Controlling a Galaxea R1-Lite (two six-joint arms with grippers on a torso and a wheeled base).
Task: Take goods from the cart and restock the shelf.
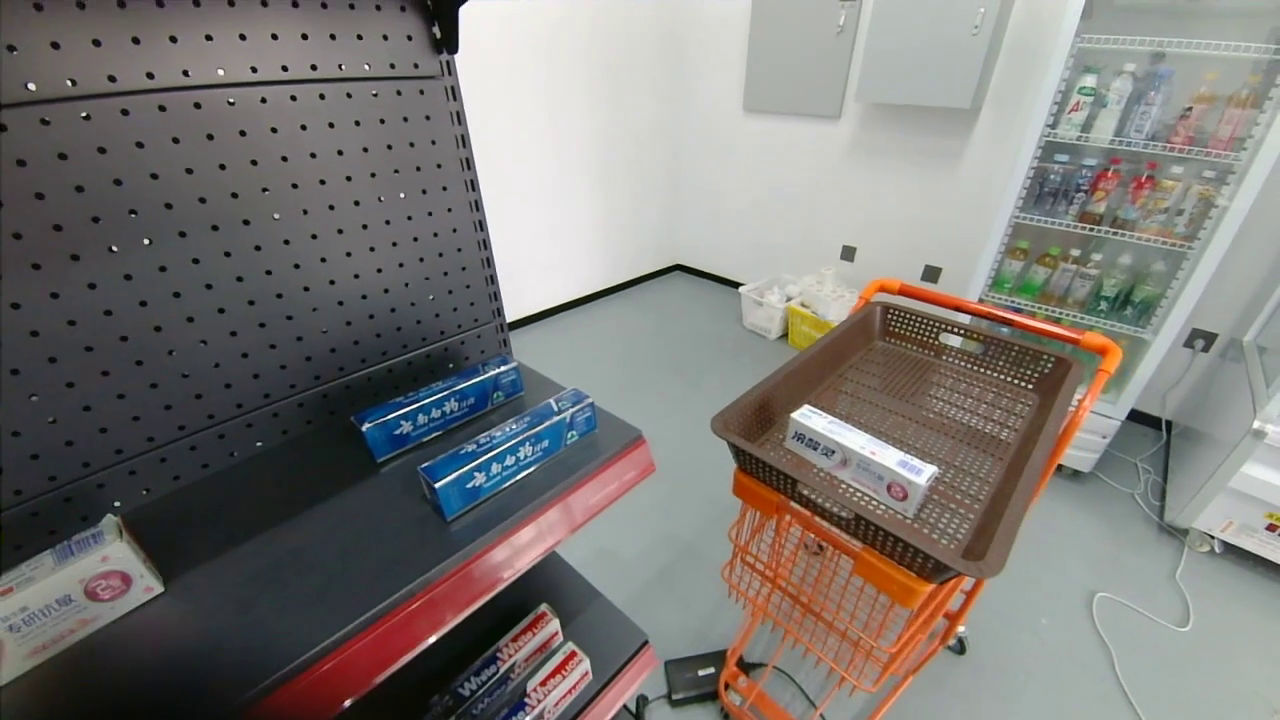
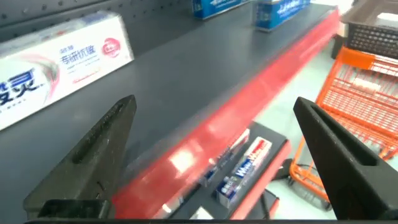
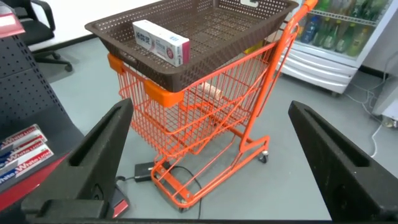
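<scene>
We see the left tool [image 2: 214, 104] with its jaws spread wide and holding nothing, in front of the shelf [image 1: 300, 560], near the red front edge. The right tool [image 3: 211, 107] is also wide open and empty, facing the orange cart [image 1: 820, 600]. A brown basket [image 1: 930, 400] sits on top of the cart, and in it one white toothpaste box [image 1: 862, 472] lies flat near the front corner. On the shelf we find two blue boxes [image 1: 438, 408] lying side by side, slightly apart, and a white carton [image 1: 70, 595] well apart from them at the other end. More boxes [image 1: 510, 660] lie on the lower shelf [image 1: 600, 625]. A drinks cooler [image 1: 1130, 200] stands behind the cart.
</scene>
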